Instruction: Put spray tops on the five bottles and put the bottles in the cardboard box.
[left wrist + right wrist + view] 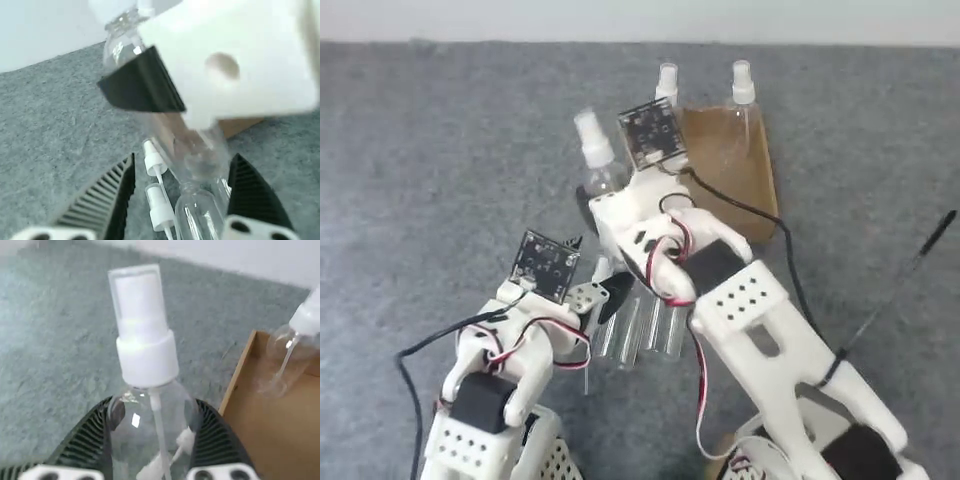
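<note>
Bottle [150, 415] with its spray top [142, 340] fitted stands upright in the right gripper [152, 412], whose jaws are clamped on the body below the shoulder. Long axis of the bottle: vertical, nozzle uppermost. The cardboard box [745, 200] lies just beside this gripper, on the side away from the left arm, so the right arm is the nearer one to it. Two capped bottles [744, 95] already stand at the far end of the box, and the free floor is at the near end. Judged next move: carry the held bottle sideways over the near wall of the box and lower it clear of the two standing ones. The left gripper [182, 167] hangs with jaws apart over the loose spray tops [154, 160] and uncapped bottles [645, 330] lying on the table [420, 150] between the arms; keep the right arm's path off it
</note>
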`<control>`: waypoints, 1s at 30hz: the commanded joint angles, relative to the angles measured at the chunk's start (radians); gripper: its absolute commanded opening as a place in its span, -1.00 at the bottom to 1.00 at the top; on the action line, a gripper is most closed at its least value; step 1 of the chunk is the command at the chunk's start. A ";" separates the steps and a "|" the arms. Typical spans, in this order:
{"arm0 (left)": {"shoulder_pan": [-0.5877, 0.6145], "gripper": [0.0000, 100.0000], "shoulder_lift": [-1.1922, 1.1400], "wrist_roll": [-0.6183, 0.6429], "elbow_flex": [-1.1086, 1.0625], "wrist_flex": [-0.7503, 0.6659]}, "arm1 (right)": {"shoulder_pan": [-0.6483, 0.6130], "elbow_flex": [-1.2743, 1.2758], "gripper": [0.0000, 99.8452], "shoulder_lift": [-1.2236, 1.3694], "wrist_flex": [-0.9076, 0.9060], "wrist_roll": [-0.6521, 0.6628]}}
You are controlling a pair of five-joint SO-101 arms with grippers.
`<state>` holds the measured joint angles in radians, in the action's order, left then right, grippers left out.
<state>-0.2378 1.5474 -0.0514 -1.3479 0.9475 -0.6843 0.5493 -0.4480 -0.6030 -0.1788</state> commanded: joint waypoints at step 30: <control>0.204 -0.98 0.015 -0.014 -0.047 -0.178 | 0.275 -0.048 -0.99 0.285 0.395 0.196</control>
<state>-0.0752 1.5474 -0.1005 -1.4139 0.8032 -0.4358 0.5201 -0.2163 -0.3207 -0.0115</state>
